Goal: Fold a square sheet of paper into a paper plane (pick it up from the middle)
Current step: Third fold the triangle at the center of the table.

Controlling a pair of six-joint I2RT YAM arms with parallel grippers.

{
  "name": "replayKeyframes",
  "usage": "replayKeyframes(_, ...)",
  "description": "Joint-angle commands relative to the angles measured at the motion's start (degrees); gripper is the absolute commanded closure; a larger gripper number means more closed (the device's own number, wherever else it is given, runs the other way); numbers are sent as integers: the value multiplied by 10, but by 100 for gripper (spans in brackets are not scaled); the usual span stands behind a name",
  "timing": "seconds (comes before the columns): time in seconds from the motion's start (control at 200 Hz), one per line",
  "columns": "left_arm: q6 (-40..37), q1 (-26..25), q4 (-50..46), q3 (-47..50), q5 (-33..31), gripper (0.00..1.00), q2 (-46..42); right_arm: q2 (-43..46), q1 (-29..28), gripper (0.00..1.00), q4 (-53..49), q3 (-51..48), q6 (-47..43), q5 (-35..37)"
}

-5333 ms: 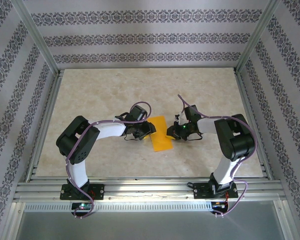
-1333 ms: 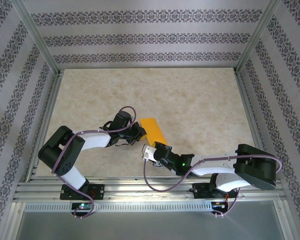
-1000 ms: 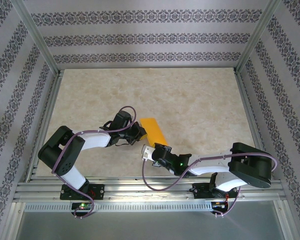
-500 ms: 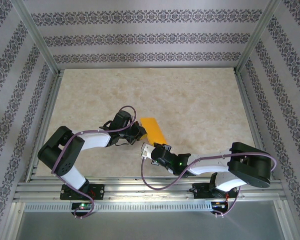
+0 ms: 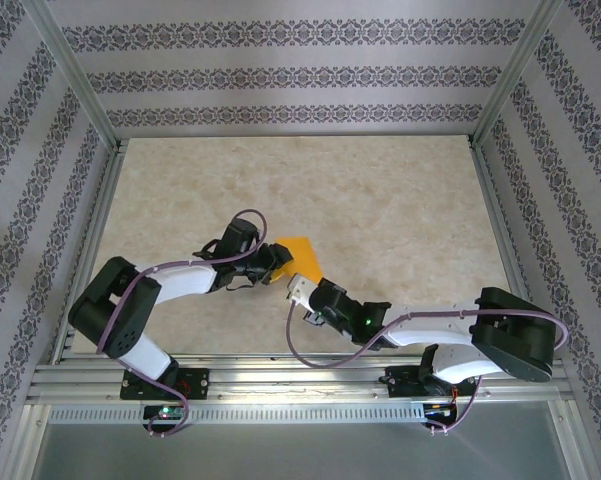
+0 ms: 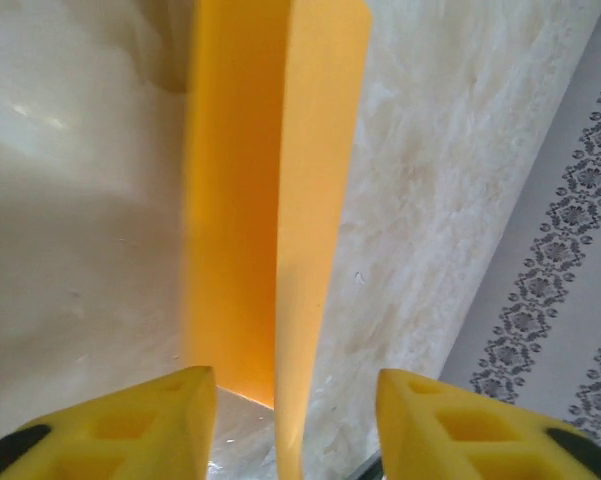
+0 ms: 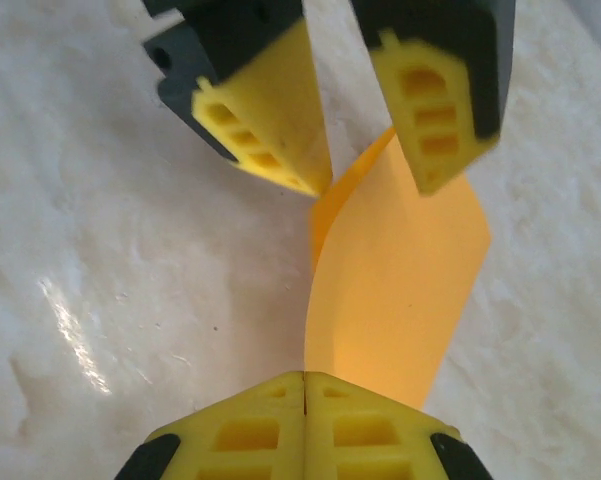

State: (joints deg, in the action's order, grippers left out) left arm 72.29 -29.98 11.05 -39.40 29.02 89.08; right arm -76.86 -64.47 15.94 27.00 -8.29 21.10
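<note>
Marbled tabletop (image 5: 380,200) under both low-reaching arms: right gripper (image 7: 305,382) pinches the orange sheet (image 7: 400,290), left gripper (image 6: 295,415) parted around it.

No writing, label, brand name, number or sign can be read on anything in these views.
</note>
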Motion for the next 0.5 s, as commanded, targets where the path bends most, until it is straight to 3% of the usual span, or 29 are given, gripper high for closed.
replayKeyframes(0.0,-55,22,-98,-11,-37,48,-55,8,35,100,-6,9,108,-145)
replayKeyframes(0.195,-136,57,-206,-27,-63,46,-113,-29,127,100,-5,43,236,-354)
replayKeyframes(0.495,-234,74,-229,-116,11,58,-53,-104,187,100,26,89,353,-520)
